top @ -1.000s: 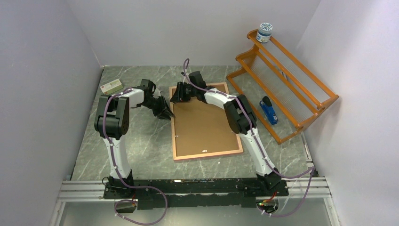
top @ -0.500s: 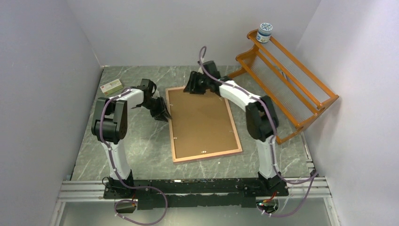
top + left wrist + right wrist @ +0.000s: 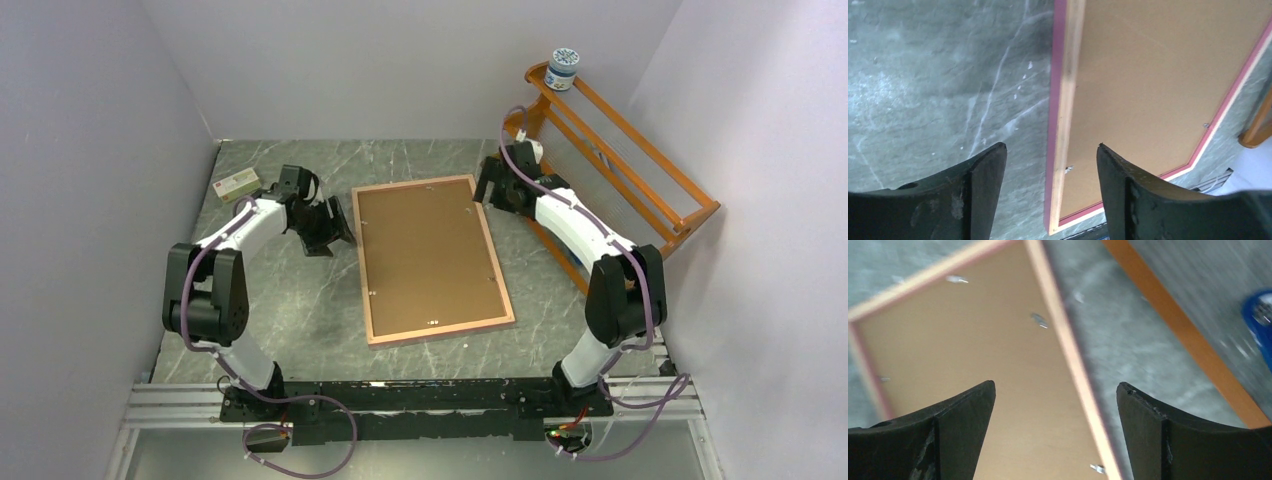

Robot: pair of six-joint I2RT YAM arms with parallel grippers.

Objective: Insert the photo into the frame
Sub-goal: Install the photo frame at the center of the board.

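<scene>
The frame, pinkish light wood, lies flat and face down in the middle of the table. A brown backing board fills it, with small metal tabs along its edges. The photo is hidden. My left gripper is open just off the frame's upper left edge and holds nothing. In the left wrist view the frame's long edge runs between the spread fingers of the left gripper. My right gripper is open at the frame's upper right corner. In the right wrist view the right gripper straddles the frame's edge from above.
An orange wooden rack leans along the right side, with a small jar on its top end. A small box lies at the far left. A blue object shows beside the rack.
Both grippers have opened. The right arm swung right from the frame's top edge to its upper right corner. The left gripper drew back slightly left. The frame turned a little.
</scene>
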